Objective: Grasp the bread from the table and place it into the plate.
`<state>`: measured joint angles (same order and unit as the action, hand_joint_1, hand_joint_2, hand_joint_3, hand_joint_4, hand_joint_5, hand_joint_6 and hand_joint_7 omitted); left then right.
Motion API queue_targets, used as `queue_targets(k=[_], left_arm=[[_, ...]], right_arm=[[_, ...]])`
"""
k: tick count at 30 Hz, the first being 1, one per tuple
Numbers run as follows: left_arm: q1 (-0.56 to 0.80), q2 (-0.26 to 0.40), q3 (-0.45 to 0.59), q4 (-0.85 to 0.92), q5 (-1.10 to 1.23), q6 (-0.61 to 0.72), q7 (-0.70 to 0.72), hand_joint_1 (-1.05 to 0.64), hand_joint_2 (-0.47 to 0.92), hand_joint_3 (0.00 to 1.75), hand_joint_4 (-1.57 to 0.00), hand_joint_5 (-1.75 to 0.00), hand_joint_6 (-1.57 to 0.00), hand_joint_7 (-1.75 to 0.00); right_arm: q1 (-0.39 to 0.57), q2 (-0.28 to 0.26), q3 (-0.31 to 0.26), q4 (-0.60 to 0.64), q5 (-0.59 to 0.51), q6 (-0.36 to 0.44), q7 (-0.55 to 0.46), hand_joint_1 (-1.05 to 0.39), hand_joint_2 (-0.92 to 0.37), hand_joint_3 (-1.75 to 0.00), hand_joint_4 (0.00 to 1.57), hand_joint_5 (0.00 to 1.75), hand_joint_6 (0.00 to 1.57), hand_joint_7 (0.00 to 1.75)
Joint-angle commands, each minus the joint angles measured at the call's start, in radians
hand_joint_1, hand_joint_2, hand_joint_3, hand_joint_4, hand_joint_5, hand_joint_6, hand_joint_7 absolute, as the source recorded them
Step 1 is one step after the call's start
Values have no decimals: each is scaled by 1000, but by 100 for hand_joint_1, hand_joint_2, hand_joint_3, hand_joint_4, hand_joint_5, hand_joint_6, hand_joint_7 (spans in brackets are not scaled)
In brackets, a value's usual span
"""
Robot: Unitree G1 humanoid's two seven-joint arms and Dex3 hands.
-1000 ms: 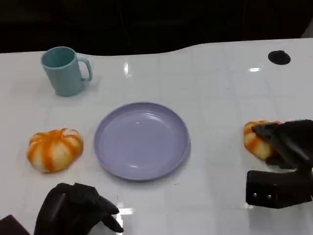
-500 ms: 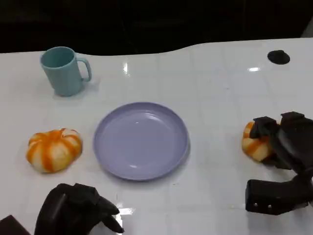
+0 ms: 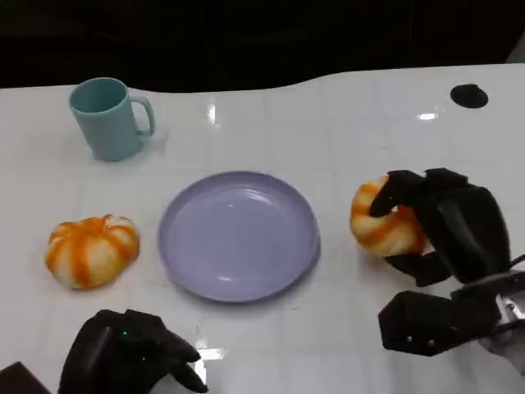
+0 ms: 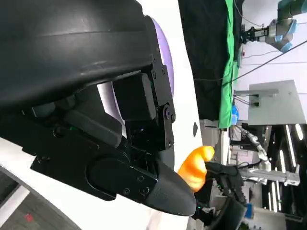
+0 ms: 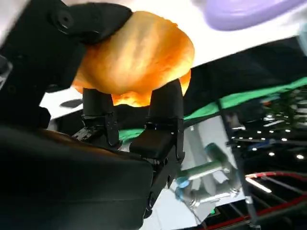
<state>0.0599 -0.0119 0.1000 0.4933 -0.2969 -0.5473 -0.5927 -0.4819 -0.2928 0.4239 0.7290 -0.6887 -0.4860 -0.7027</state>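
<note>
Now your right hand (image 3: 447, 226) grips the bread (image 3: 381, 217) beside the plate's (image 3: 238, 238) right rim; carry it over, then release.

The right hand (image 3: 439, 226) is up off the table. Its black fingers (image 5: 163, 103) wrap around the orange bread (image 3: 381, 220) and hold it tight. The right forearm comes in from the lower right. The left hand (image 3: 131, 353) sits low near the robot, fingers curled in, holding nothing.
</note>
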Motion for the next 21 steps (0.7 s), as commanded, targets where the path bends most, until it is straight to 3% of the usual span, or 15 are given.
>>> queue_targets(k=[1,4,11,21], left_arm=[[0,13,1,-2,0,3,5,-105,89,0,-156,-45,-157,-26],[-2,14,2,0,-4,6,0,-105,89,0,-156,-45,-157,-25],[-2,15,0,2,5,-4,4,-105,90,0,-157,-44,-157,-25],[-1,15,-1,2,4,-6,3,-105,90,0,-157,-44,-157,-24]], right_arm=[[15,31,-31,-87,48,-19,64,5,-16,-150,104,175,83,173],[4,69,-30,-121,45,-5,99,3,-11,-160,106,175,89,163],[-53,170,-14,-68,37,-4,136,-1,-12,-160,106,175,92,156],[-110,241,10,36,17,-32,122,-1,-15,-155,103,175,88,163]])
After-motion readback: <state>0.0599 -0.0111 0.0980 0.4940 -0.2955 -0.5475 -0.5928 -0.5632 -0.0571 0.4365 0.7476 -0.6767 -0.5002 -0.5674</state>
